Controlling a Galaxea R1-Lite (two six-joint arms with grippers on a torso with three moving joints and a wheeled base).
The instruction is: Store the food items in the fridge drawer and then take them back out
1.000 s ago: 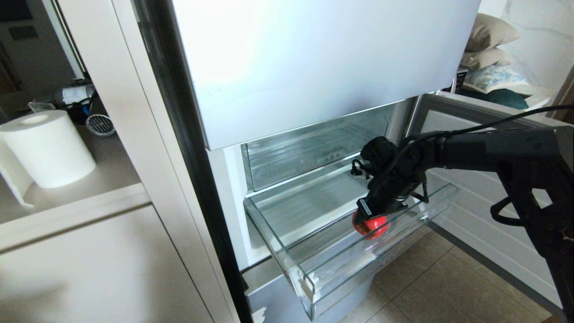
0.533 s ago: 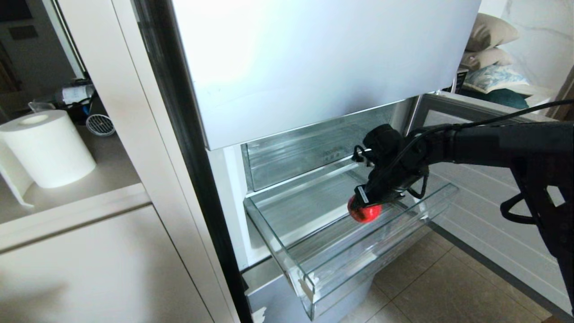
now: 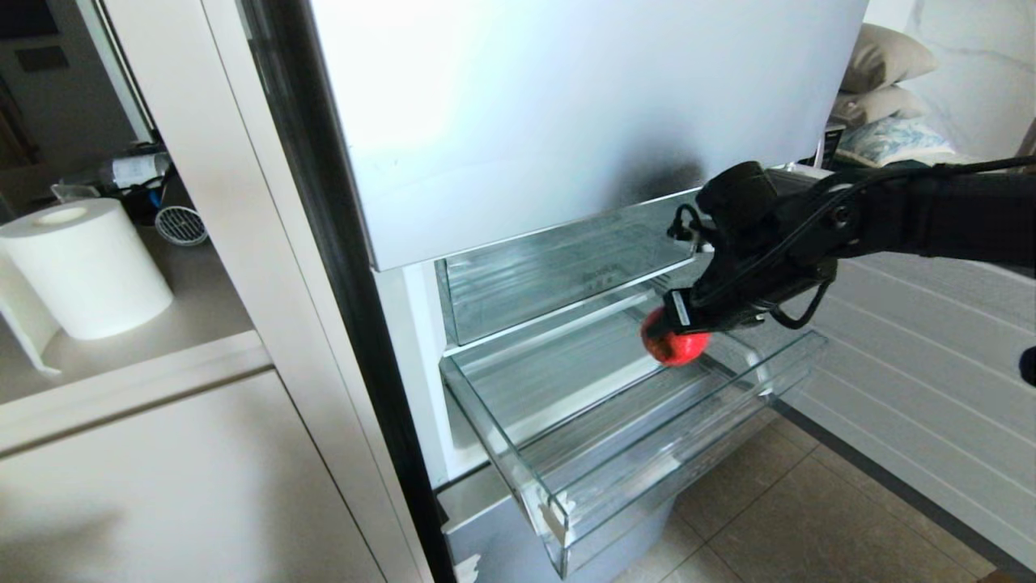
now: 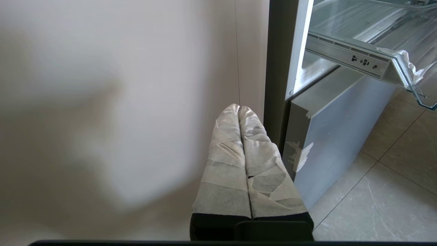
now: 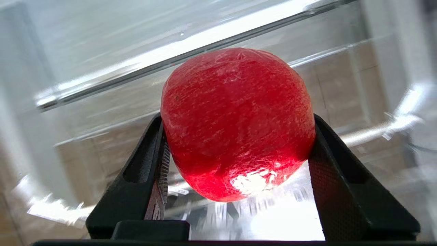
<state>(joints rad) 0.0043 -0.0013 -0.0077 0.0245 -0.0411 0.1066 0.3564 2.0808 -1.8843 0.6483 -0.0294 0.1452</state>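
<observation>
Glossy deep-red apple (image 5: 237, 123) with faintly streaked skin; clear, shiny plastic fridge drawer (image 3: 558, 506); matt black gripper fingers (image 5: 344, 191); left gripper (image 4: 239, 111) wrapped in rough, pale tape.

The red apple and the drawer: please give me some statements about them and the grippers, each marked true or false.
1. The right gripper holds the red apple. True.
2. The apple rests on the floor of the fridge drawer. False: it hangs above the drawer.
3. The drawer is pulled out. True.
4. The left gripper is open. False: its fingers are pressed together.
5. A second fruit lies in the drawer. False: none shows.
</observation>
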